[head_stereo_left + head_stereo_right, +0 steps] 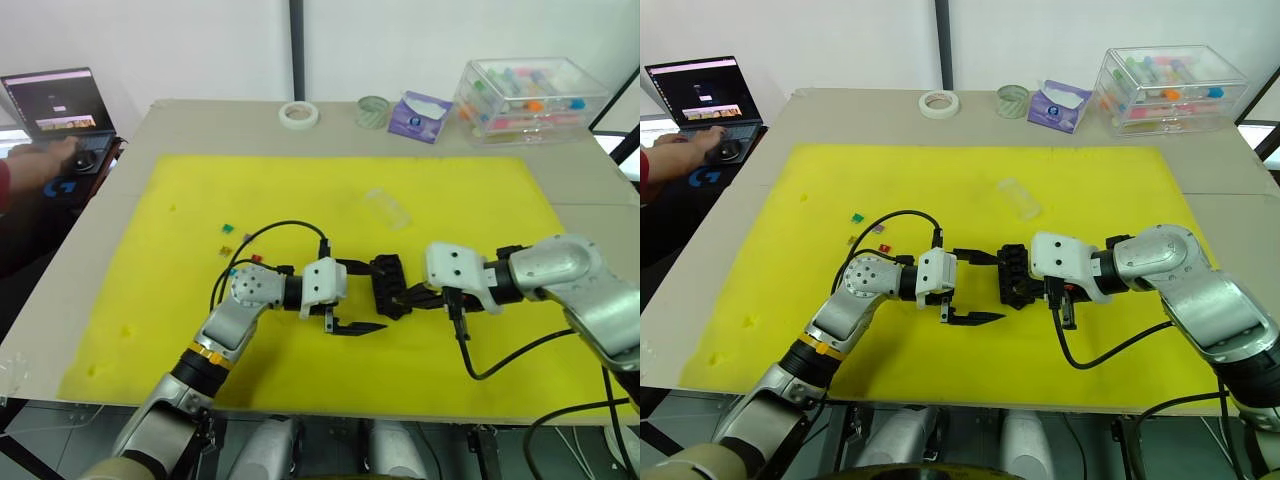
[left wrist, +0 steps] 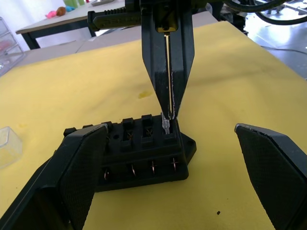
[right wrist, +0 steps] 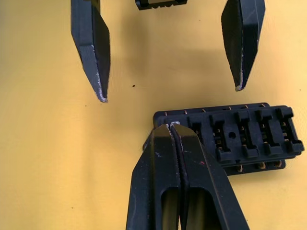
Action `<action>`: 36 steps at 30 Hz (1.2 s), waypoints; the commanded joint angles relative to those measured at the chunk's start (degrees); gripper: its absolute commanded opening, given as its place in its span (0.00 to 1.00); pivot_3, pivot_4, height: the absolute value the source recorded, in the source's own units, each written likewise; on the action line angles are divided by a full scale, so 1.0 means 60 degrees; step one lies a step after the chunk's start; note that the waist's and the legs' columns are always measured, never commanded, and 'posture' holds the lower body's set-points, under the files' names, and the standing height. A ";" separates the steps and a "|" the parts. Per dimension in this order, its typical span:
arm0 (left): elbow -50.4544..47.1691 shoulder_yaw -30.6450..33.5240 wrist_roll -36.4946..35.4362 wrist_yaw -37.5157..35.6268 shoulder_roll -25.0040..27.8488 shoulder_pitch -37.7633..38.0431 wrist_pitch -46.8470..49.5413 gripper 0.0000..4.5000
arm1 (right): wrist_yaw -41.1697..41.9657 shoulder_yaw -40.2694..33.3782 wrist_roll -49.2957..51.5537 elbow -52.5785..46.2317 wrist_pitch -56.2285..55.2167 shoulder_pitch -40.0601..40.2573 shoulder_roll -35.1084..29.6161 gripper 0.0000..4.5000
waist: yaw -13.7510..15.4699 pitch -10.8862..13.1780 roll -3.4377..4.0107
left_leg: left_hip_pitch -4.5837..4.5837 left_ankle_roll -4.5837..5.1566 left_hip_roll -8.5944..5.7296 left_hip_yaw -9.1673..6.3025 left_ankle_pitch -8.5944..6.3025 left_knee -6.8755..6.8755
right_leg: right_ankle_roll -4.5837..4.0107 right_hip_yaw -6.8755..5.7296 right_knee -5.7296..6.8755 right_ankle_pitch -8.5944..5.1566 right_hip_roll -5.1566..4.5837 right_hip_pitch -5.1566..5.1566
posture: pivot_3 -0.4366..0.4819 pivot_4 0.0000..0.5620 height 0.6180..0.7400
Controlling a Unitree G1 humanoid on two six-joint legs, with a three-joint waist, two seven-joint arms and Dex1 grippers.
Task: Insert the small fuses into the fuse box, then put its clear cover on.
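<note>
The right claw is pressed shut over one end slot of the fuse box, hiding all but a pale sliver of what it pinches. The loose fuses on the mat are too small to count surely. The clear cover is cut off by the left wrist view's edge.

The fuse box sits mid-way across the yellow mat. The left gripper faces it with fingers spread, just left of the box. The right gripper reaches the box from the right. The clear cover lies beyond the box; small fuses lie well left of it
</note>
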 commanded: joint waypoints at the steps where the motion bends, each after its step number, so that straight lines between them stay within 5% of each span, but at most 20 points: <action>1: -0.0127 0.0002 0.0014 -0.0002 -0.0030 -0.0165 -0.0137 1.00 | -0.0034 -0.0055 -0.0097 -0.0030 -0.0133 -0.0032 0.0077 0.00 | -0.0002 0.0000 0.0000 | 0.0000 0.0000 0.0000 0.0000 0.0000 0.0000 | 0.0000 0.0000 0.0000 0.0000 0.0000 0.0000 | 0.48 0.27 1.00; 36: 0.0001 0.0036 0.0056 0.0026 0.0019 -0.0225 -0.0206 1.00 | 0.0103 0.0006 0.0103 0.0152 0.0022 -0.0266 0.0107 0.00 | -0.0004 0.0000 0.0000 | 0.0000 0.0000 0.0000 0.0000 0.0000 0.0000 | 0.0000 0.0000 0.0001 0.0000 0.0000 -0.0001 | 0.48 0.27 1.00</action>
